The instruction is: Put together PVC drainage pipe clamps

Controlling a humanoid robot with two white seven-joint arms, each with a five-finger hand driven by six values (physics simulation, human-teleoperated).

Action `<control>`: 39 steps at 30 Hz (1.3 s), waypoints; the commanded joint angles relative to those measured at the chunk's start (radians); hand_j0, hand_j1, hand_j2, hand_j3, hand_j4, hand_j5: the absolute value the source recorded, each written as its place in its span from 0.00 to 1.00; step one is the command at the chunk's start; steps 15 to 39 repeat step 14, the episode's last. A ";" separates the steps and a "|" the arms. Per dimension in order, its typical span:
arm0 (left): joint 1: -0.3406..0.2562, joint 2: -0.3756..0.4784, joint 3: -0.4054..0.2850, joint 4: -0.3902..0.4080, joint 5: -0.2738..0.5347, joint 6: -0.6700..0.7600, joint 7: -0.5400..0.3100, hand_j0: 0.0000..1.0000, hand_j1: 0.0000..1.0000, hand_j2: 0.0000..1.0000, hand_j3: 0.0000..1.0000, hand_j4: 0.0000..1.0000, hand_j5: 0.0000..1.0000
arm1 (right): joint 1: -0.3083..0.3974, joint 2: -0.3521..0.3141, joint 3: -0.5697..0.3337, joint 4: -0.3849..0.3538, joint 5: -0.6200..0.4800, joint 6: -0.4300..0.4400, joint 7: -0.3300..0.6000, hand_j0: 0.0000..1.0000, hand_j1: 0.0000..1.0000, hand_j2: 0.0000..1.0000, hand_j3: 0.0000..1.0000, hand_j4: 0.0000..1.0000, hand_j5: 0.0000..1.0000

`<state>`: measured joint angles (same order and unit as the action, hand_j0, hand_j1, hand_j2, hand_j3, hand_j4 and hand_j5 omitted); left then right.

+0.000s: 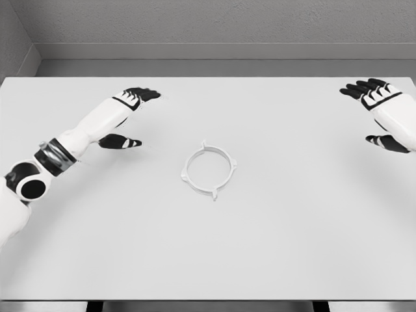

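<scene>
A white ring-shaped pipe clamp (pixel 208 170) with small tabs around its rim lies flat near the middle of the white table (pixel 208 253). My left hand (pixel 128 117) hovers over the table to the clamp's upper left, fingers spread and holding nothing. Far off at the right edge my right hand (pixel 377 110) is likewise open, black fingers extended and thumb pointing inward. Neither hand touches the clamp.
The table's far edge meets a grey wall and floor strip at the top. Its front edge runs along the bottom of the view. No other objects lie on the table.
</scene>
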<state>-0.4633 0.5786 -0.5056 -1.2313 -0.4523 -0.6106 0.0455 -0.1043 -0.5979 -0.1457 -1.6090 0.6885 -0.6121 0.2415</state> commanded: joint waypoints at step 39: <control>0.014 0.156 0.137 0.110 0.009 0.000 0.002 1.00 1.00 1.00 1.00 1.00 1.00 | 0.006 -0.005 0.055 -0.049 -0.035 0.001 -0.001 1.00 1.00 1.00 1.00 1.00 1.00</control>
